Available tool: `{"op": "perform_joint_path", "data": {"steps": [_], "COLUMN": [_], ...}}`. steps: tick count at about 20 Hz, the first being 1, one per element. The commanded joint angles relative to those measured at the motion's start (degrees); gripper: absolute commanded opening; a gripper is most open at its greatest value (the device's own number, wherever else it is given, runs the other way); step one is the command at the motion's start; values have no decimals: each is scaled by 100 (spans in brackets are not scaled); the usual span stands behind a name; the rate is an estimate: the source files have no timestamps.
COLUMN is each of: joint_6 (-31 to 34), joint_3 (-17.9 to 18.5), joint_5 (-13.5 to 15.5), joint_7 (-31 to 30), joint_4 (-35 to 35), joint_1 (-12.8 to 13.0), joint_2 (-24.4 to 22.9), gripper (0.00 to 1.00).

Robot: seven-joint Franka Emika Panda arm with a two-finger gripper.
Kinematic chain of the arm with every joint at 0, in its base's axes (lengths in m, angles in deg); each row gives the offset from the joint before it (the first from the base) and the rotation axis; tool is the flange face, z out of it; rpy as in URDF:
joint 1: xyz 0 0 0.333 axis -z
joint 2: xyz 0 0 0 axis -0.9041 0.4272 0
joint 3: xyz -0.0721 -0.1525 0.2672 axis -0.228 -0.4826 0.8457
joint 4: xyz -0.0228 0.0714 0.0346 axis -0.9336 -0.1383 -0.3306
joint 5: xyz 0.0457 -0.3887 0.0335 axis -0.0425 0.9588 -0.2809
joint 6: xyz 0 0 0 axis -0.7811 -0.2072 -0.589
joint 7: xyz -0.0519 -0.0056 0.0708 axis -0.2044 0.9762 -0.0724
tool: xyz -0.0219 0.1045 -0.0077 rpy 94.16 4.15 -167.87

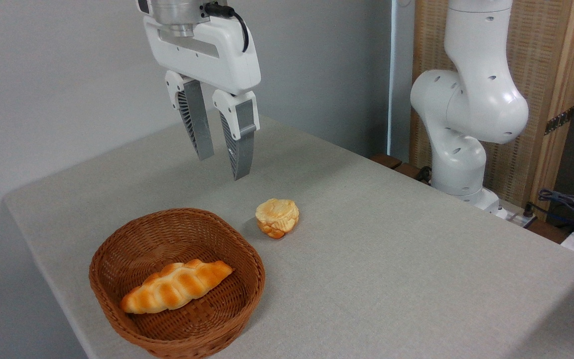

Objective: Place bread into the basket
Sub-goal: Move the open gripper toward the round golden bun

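The claw (223, 164) hung open above the counter (391, 249), holding nothing. Below it, the bread (277, 218) sat on the cloth just beside the basket (117, 249), apart from its rim. A braided loaf (176, 285) lay inside the basket.

A plain pale grey wall (58, 75) fills the view from nine to twelve o'clock. At one to two o'clock stands a woven rattan screen (531, 60) in a light wooden frame (573, 65) with a metal hinge. A grey linen-like cloth covers the table (391, 259). Dark cables (561, 202) lie at three o'clock. Lighting is soft and even.
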Motion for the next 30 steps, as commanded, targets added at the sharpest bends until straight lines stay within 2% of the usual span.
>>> {"op": "perform_joint_path", "data": {"steps": [1, 13, 16, 22, 27, 30], "joint_6": [254, 246, 219, 123, -596, -782], "joint_3": [90, 72, 72, 72, 72, 64], "joint_5": [30, 39, 39, 39, 30, 30], "joint_7": [68, 68, 120, 393, 507, 507], "joint_4": [-78, 9, 264, 1177, 2213, 2662], "joint_1": [52, 52, 52, 60, 60, 69], "joint_2": [-25, -34, -209, -710, -1272, -1414], "gripper": [100, 100, 100, 100, 100, 100]}}
